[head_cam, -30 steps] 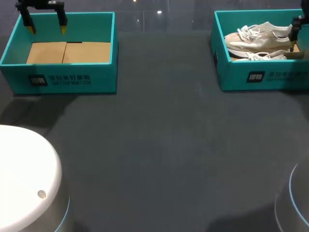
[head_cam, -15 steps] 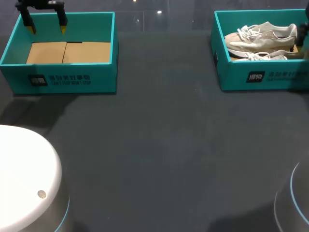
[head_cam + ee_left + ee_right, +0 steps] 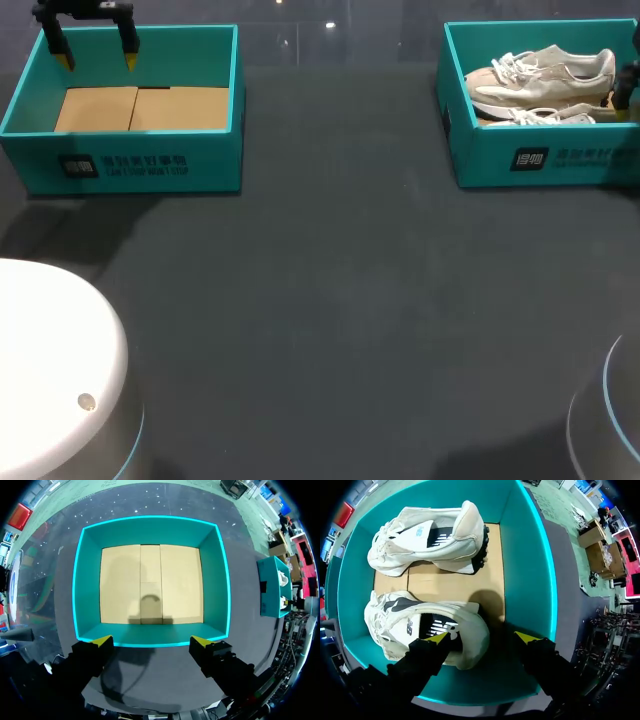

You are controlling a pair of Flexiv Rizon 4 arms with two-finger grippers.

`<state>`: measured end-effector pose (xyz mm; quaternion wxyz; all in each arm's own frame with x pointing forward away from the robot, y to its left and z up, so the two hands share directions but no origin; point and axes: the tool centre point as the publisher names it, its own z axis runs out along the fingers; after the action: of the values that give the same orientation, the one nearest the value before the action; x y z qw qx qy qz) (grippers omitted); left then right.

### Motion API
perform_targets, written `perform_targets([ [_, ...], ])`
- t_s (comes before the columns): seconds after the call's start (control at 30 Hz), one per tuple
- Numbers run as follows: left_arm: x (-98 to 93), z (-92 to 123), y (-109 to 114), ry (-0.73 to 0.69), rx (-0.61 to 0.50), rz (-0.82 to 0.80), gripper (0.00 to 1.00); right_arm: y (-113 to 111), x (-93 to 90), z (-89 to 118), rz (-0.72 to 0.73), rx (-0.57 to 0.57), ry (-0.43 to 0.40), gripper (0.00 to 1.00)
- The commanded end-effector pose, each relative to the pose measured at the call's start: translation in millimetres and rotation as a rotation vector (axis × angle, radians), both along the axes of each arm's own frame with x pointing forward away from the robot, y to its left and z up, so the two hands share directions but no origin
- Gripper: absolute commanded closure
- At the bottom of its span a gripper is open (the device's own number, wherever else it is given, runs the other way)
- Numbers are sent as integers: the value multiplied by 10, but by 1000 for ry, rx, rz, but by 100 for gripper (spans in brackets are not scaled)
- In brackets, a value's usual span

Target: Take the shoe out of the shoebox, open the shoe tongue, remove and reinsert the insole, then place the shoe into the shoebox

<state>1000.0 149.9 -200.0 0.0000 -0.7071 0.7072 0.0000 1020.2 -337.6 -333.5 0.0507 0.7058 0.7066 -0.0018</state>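
On dark table (image 3: 330, 300), upper right: shoes (image 3: 540, 75) untaken in shoebox (image 3: 480, 160), everything left; right gripper (image 3: 482, 637) agape, empty (left gripper (image 3: 151, 641) likewise).

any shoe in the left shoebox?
No, the left wrist view shows the left shoebox with only its bare cardboard floor inside.

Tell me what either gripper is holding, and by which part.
Nothing. Right gripper is open above a sneaker heel; left gripper is open by the empty shoebox.
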Motion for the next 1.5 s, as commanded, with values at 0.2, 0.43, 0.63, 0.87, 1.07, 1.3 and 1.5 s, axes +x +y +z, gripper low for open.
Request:
perform_targets([
  [0.2,0,0,0,0,0,0,0,-9,50,-154,6,6,-9,11],
  [0.43,0,0,0,0,0,0,0,-38,60,-249,6,8,-4,19],
  [0.63,0,0,0,0,0,0,0,-45,38,-339,8,8,13,20],
  [0.87,0,0,0,0,0,0,0,-22,37,-393,16,5,24,38],
  [1.07,0,0,0,0,0,0,0,-15,5,-442,15,8,33,76],
  [1.3,0,0,0,0,0,0,0,-21,-18,-375,0,2,26,100],
  [1.5,0,0,0,0,0,0,0,-32,6,-231,-16,-11,5,100],
])
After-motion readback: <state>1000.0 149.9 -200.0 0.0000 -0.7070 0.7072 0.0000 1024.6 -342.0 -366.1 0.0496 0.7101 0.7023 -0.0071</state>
